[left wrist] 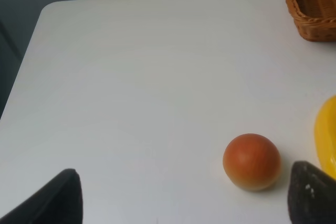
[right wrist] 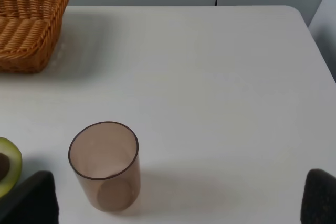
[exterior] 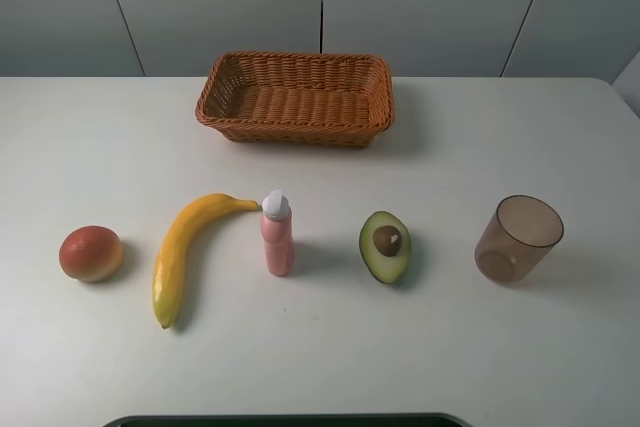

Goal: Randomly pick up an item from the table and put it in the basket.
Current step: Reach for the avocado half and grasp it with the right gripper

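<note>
The halved avocado (exterior: 386,245) lies flesh-up on the white table (exterior: 450,147), right of centre; its edge shows in the right wrist view (right wrist: 10,162). The wicker basket (exterior: 296,97) stands empty at the back middle and shows in both wrist views (left wrist: 311,9) (right wrist: 29,27). Neither arm shows in the high view. My left gripper (left wrist: 189,203) is open and empty, with dark fingertips (left wrist: 58,200) wide apart, above the table near the orange-red fruit. My right gripper (right wrist: 178,203) is open and empty, back from the brown cup.
An orange-red fruit (exterior: 91,253) (left wrist: 251,161) lies at the left. A banana (exterior: 185,247) (left wrist: 326,135) and a pink bottle (exterior: 277,233) stand in the middle. A translucent brown cup (exterior: 518,238) (right wrist: 105,165) stands at the right.
</note>
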